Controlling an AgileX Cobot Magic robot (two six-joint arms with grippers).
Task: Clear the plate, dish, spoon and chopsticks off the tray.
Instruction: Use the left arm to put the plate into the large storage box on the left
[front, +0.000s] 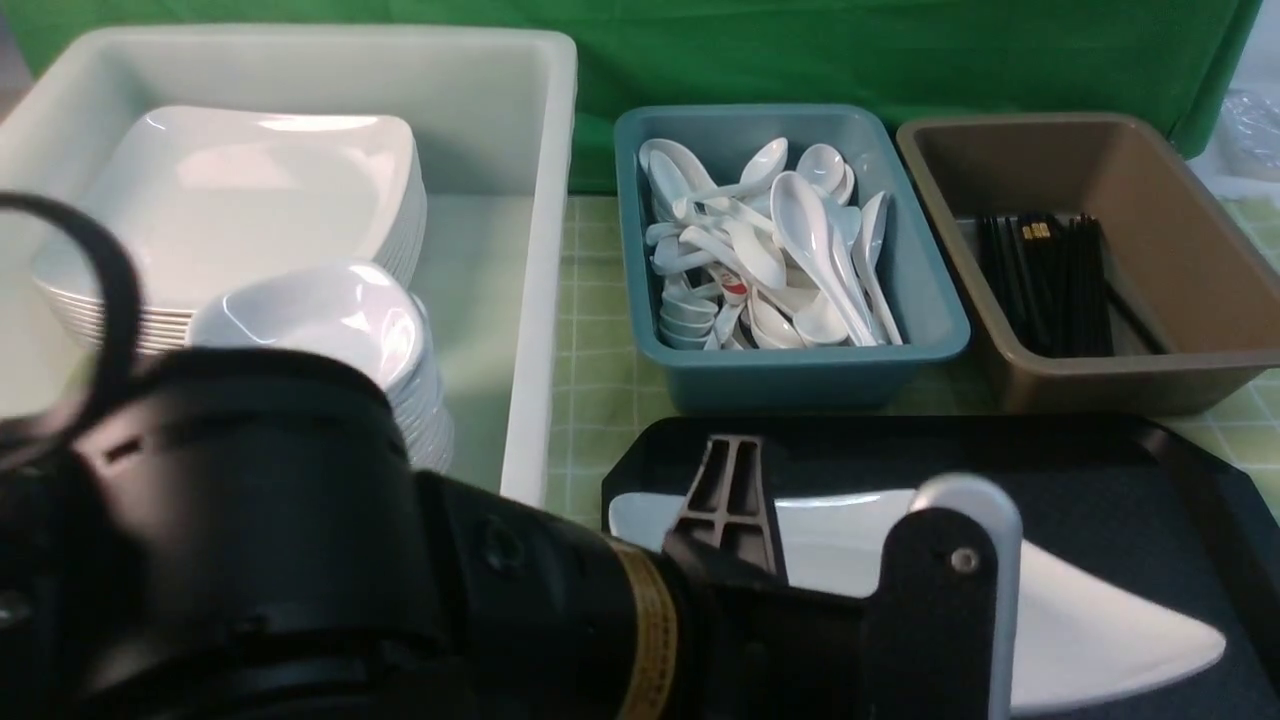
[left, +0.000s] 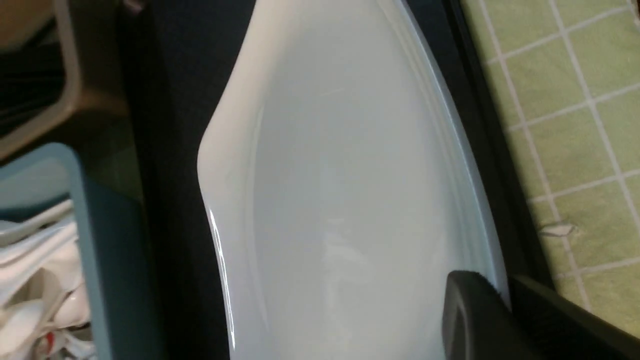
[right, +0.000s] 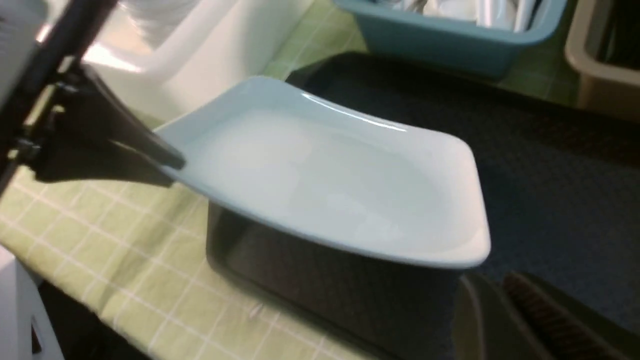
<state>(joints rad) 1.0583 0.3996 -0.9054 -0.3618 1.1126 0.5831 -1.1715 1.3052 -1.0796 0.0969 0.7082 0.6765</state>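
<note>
The white square plate (front: 1090, 610) hangs tilted above the black tray (front: 1150, 480), one side raised. My left gripper (front: 735, 490) is shut on the rim of that raised side. In the left wrist view the rim of the plate (left: 350, 175) sits pinched between the dark fingers (left: 470, 315). The right wrist view shows the plate (right: 325, 175) clear of the tray (right: 550, 150) on the side where the left gripper (right: 167, 160) holds it. My right gripper (right: 495, 300) is nearly shut, high beside the plate's near corner. No dish, spoon or chopsticks show on the tray.
A big white tub (front: 540, 300) at the left holds stacked square plates (front: 250, 190) and small deep bowls (front: 330, 320). Behind the tray, a teal tub (front: 800, 370) holds white soup spoons and a brown tub (front: 1180, 250) holds black sticks. A green checked cloth covers the table.
</note>
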